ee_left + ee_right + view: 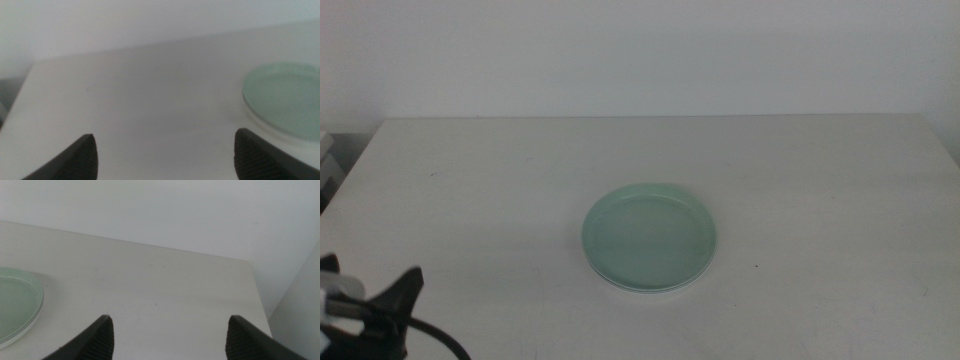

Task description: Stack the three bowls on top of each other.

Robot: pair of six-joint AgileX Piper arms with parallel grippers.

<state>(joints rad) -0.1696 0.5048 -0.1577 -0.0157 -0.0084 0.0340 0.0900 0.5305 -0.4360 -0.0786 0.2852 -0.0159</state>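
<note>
Both fingers pairs wide apart, empty, mint green bowl (649, 238) stacked between, well clear.

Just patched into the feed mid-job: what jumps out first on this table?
The pale mint green bowl sits near the table's centre, topping a stack; a white rim shows beneath it, but how many bowls lie under cannot be counted. The left gripper is moving, jaws open, at the near left corner. The right gripper, also open, is outside the middle view.

Left hand (165, 152) spread wide above the bare desk (140, 95); mint bowl (287, 97) rests beside one jaw, untouched.
</note>
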